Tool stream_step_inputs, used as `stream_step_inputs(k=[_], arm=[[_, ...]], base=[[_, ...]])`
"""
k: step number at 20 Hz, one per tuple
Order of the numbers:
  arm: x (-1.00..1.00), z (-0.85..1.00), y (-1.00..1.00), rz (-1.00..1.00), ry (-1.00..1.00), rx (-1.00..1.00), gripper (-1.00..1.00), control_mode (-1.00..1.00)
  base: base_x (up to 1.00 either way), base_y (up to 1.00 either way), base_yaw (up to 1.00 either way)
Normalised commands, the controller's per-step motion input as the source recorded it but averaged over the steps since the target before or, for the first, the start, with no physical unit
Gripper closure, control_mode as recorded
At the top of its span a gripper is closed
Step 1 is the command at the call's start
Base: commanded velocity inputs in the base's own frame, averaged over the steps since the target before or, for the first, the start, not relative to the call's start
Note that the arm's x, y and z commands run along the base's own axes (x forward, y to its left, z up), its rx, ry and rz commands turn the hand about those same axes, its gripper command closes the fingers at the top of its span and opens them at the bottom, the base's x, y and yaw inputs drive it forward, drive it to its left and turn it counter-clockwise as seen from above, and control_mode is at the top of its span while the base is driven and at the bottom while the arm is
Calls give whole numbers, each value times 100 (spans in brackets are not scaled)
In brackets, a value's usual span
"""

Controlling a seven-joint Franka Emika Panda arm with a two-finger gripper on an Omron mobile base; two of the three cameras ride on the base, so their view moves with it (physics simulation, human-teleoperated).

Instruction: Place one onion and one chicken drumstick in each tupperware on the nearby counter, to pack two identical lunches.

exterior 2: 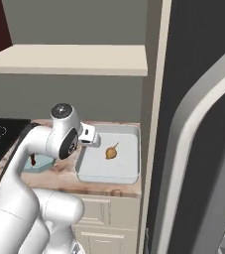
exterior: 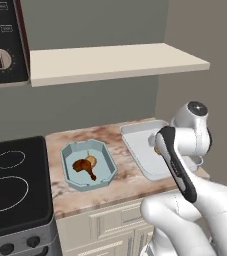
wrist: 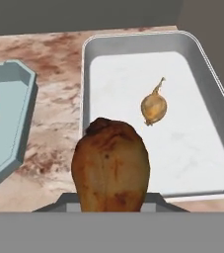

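Hand view: gripper (wrist: 111, 210) clamps drumstick (wrist: 110, 165) near grey tupperware (wrist: 207, 64), short of its onion (wrist: 154, 107).

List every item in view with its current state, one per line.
Light-blue tupperware: on the counter, holds one drumstick and one onion.
Grey-white tupperware: on the counter, holds one onion, no drumstick yet.
Chicken drumstick: held in the gripper, above the counter near the grey-white tupperware's rim.
Gripper: shut on the drumstick.
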Motion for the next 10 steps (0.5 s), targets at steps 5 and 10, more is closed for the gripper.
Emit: stream_step_inputs(k=[5,10], arm=[[28,-36,0,0,12,0,100,-100],[37,-41,-2,0,10,0,100,-100]], base=[[0,0,0],[0,0,0]])
